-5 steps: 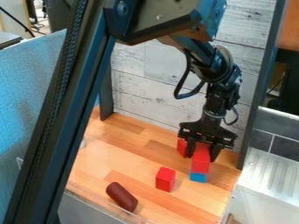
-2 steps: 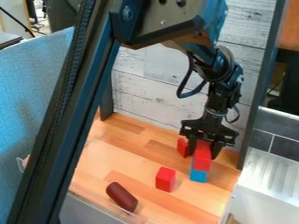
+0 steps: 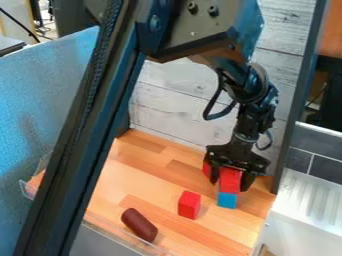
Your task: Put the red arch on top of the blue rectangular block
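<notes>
The gripper (image 3: 230, 176) is over the right back part of the wooden surface, pointing down, opening around the red arch (image 3: 230, 181) with a finger at either side. The black gripper body covers the arch's upper part. Directly below the arch in the view, the blue rectangular block (image 3: 227, 200) stands on the wood with its front face showing. The arch's lower edge meets the block's upper edge; whether its weight rests there I cannot tell.
Another red block (image 3: 207, 169) stands close behind the gripper's left finger. A separate red block (image 3: 189, 205) is front left of the blue one, and a dark red cylinder (image 3: 139, 225) lies near the front edge. A white metal unit (image 3: 307, 210) borders the right.
The gripper has moved slightly down over the blue block, more of whose front now shows. The upper arm has swung a little to the right.
</notes>
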`<move>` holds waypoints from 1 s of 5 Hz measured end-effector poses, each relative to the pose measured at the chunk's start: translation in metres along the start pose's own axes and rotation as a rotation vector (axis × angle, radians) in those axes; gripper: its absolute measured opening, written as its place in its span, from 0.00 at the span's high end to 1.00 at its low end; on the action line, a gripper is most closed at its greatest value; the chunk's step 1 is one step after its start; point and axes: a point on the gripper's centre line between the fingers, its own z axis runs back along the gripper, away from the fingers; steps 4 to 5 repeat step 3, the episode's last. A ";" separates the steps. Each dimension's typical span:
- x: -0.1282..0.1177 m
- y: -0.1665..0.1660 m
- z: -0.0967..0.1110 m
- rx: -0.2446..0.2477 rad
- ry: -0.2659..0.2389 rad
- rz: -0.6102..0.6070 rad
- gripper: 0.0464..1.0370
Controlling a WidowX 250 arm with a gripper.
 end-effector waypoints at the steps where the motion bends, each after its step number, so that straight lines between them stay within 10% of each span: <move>1: -0.006 0.000 -0.003 -0.002 0.020 -0.013 0.03; 5: -0.003 0.006 0.037 -0.087 0.004 -0.003 0.04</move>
